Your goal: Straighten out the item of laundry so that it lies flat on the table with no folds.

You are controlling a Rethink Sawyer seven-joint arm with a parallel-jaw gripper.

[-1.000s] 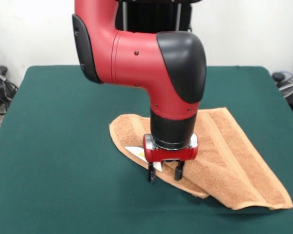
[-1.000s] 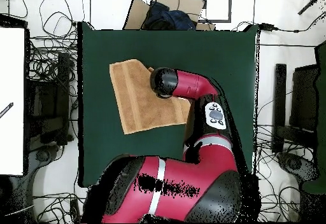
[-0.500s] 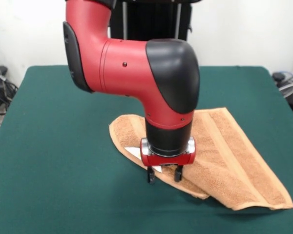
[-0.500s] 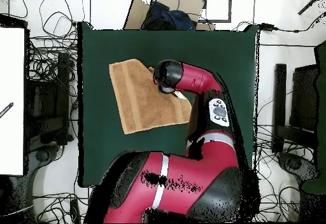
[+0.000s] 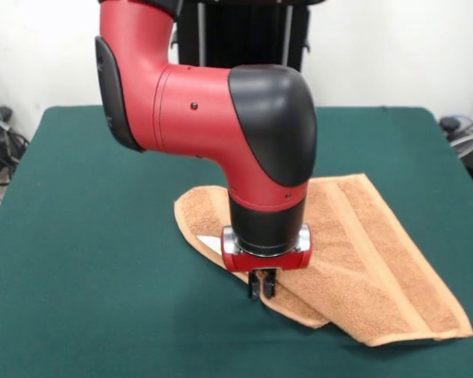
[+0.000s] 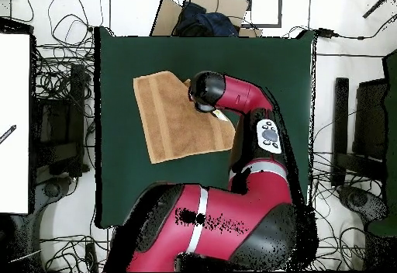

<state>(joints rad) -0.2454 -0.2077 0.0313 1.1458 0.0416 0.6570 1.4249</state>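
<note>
- The red and black gripper (image 5: pixel 262 288) is standing with its two black fingers drawn close together on the near edge of the tan-orange terry hand towel (image 5: pixel 355 260). A second ago they were spread wide over that same edge, so the jaws have just come together.
- From the front view they appear to be pinching the folded-over flap of the towel. The fingertips are dark against the cloth, so I cannot be sure how much fabric is lying between them.
- The towel is lying on the dark green felt-covered table (image 5: pixel 87 260), folded in layers. One layer is running off to one side of the jaws toward a far corner, and a rounded lobe is sitting just behind them.
- A small white tag (image 5: pixel 209 242) is showing just beside the jaws, partly hidden by the red wrist ring.
- The towel's near edge under the jaws is looking slightly shifted against a moment earlier, which suggests the cloth is already being caught.
- In the overhead view the towel (image 6: pixel 174 122) is lying as a rough rectangle, with the black wrist covering one of its corners. The jaws themselves are hidden there.
- Judged from this, the grasp is being made and the unfolding is not yet done. The next move probably calls for lifting the flap and drawing it away from the layers below.
</note>
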